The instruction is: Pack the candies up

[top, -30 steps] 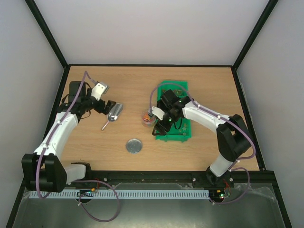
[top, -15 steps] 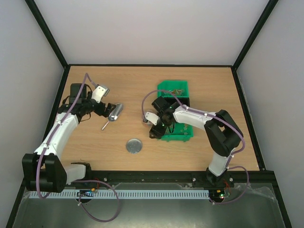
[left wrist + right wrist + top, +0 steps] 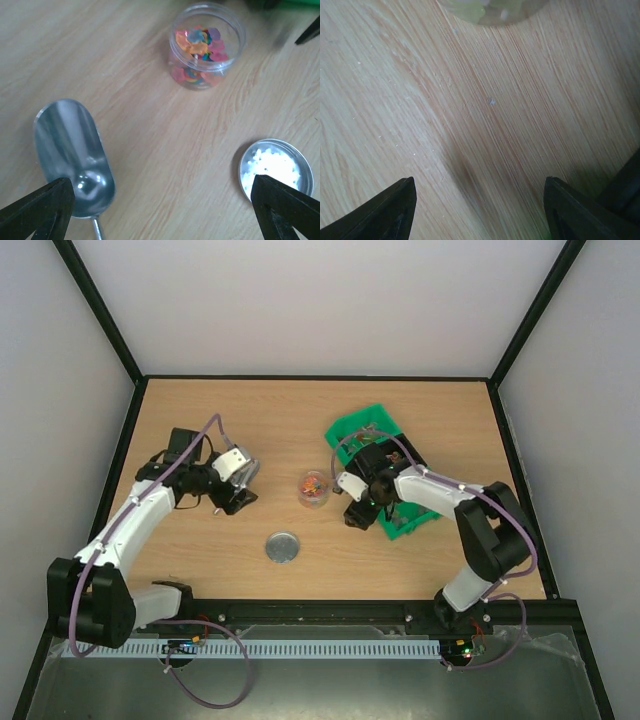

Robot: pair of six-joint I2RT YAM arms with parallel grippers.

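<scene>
- Candies (image 3: 199, 44), upper centre: mixed pink, orange, yellow, green, blue.
- Jar (image 3: 236, 36): clear, colourless.
- Scoop (image 3: 70, 150), lower left: shiny silver.
- Lid (image 3: 275, 169), lower right: silver rim, white speckles inside.
- Bin (image 3: 360, 427): bright green.
- Table (image 3: 125, 60): pale wood grain.

Robot lab cell, white panel walls (image 3: 300, 300), black frame (image 3: 102, 310), wooden tabletop (image 3: 270, 430)

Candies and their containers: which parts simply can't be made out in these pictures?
Top view: candies too small to tell apart singly.
Top view: green bin contents covered by the right arm.
Right wrist view: jar cut off by the top edge and blurred.
Left wrist view: metal scoop handle cut off by the bottom edge.
</scene>
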